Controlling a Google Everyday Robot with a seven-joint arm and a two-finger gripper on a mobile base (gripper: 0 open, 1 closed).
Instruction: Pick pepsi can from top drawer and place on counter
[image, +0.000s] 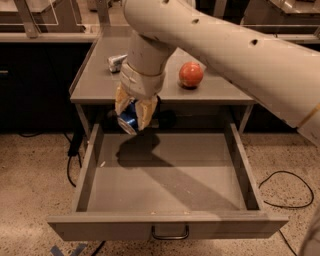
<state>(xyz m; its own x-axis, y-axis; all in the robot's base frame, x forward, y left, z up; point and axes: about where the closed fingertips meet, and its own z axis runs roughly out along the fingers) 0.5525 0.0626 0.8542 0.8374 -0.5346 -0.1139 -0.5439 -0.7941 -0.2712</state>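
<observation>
My gripper (132, 120) is shut on the pepsi can (128, 120), a small blue can with a silver end, tilted between the yellowish fingers (147, 112). It hangs in the air above the back left of the open top drawer (165, 175), just in front of and slightly below the counter's (100, 82) front edge. The drawer is pulled fully out, its floor bare, with a small metal handle (170, 234) on the front panel. My pale arm comes in from the upper right and covers part of the counter.
A red apple (191, 74) sits on the counter right of my wrist. A silver-grey crinkled can (116, 62) lies on the counter's left, partly behind my arm. Black cables (287, 192) run on the speckled floor at both sides. Dark cabinets stand behind.
</observation>
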